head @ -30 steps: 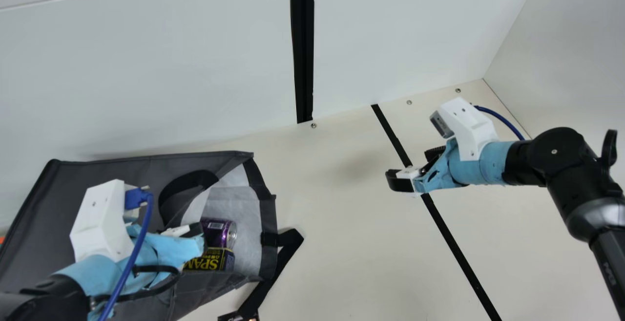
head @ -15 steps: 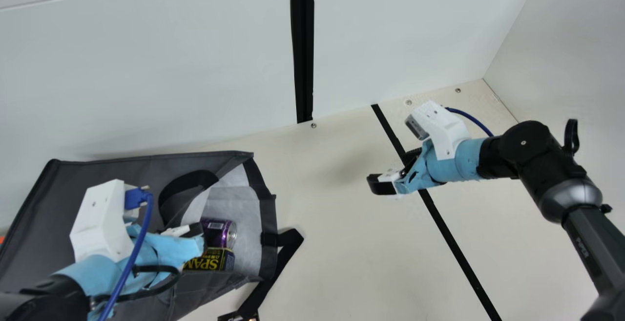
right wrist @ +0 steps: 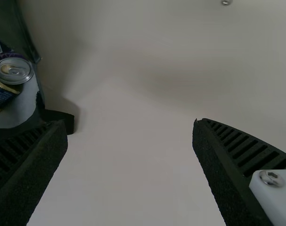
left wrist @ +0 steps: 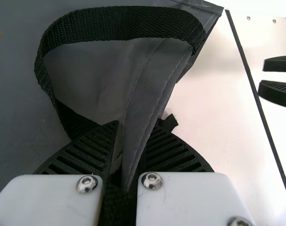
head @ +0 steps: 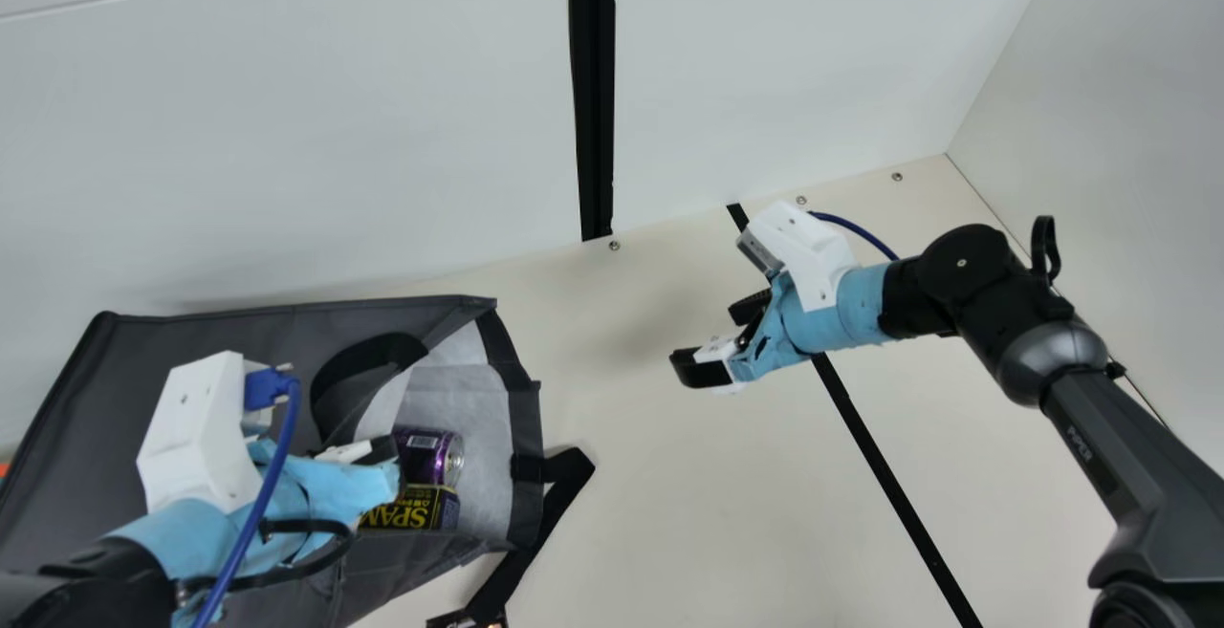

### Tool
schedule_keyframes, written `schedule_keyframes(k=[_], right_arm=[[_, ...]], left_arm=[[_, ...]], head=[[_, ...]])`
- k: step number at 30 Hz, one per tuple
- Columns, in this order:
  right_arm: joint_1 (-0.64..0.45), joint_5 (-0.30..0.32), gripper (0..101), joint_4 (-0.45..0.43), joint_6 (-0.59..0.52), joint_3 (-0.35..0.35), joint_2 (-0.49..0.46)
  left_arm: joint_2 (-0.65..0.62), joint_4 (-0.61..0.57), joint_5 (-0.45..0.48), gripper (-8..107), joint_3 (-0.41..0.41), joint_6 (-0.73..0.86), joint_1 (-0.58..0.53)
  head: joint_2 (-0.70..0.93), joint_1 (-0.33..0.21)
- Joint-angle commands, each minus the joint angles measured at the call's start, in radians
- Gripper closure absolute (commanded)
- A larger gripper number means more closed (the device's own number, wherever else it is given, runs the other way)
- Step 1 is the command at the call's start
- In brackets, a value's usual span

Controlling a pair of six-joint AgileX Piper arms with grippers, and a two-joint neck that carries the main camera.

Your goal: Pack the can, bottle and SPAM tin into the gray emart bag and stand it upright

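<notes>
**Can and tin in, bag on its side**

In the main view, the bag (head: pixel 220 332) lies on the table (head: pixel 727 494) at the left, its mouth facing right. Inside, the can (head: pixel 427 456) rests on its side just far of the tin (head: pixel 411 510). Whether the bottle is deeper in, I cannot tell. My left gripper (head: pixel 384 463) is at the mouth; my right gripper (head: pixel 710 339) hangs well to the bag's right, fingers spread and empty.

In the left wrist view, my left fingers pinch a fold of the bag's edge beside the looped handle (left wrist: pixel 119 21).

In the right wrist view, can and tin sit within the mouth, ends toward me. I judge packing nearly over and uprighting next: my right should take the mouth's free edge, then both lift together so nothing rolls out.
</notes>
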Motion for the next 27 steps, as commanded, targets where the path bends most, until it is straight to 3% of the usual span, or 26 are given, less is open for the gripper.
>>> schedule_keyframes(k=[1, 27], right_arm=[[0.010, 0.004, 6, 0.007, -0.005, -0.005, 0.008], [0.157, 0.056, 6, 0.095, -0.038, -0.062, 0.122]], left_arm=[[0.000, 0.000, 0.000, 107, 0.000, 0.000, 0.000], [0.000, 0.000, 0.000, 107, 0.000, 0.000, 0.000]], head=[[-0.002, -0.023], [-0.002, -0.023]])
